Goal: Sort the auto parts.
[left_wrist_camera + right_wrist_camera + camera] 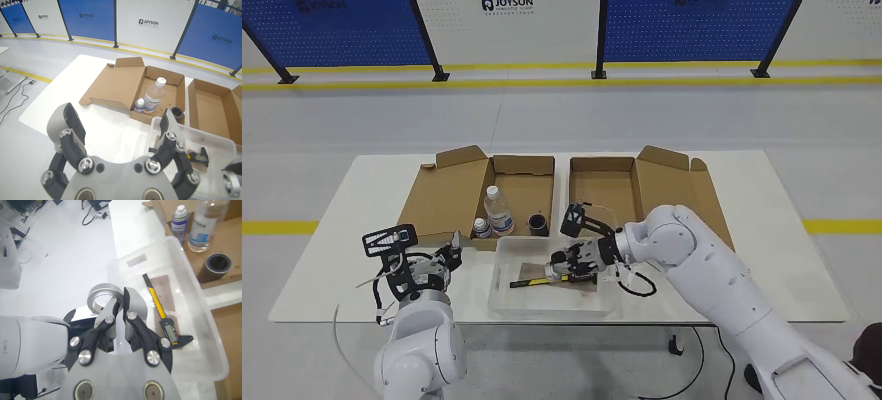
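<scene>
My right gripper [121, 301] hangs over the clear plastic tray [191, 264] and is shut on the wall of a silver metal ring [103, 294]. In the top view that gripper [565, 262] sits above the tray's middle [504, 296]. A digital caliper [160, 311] with a yellow scale lies in the tray on a brown plate [167, 285]; the caliper [533, 282] also shows from above. My left gripper [117, 109] stands open over bare table, beside the tray's left wall, holding nothing.
The left cardboard box [454, 200] holds a water bottle [498, 209], a spray can [482, 228] and a black cylinder [538, 222]. The right cardboard box [604, 192] lies open behind the tray. Bare table stretches to the left of the boxes.
</scene>
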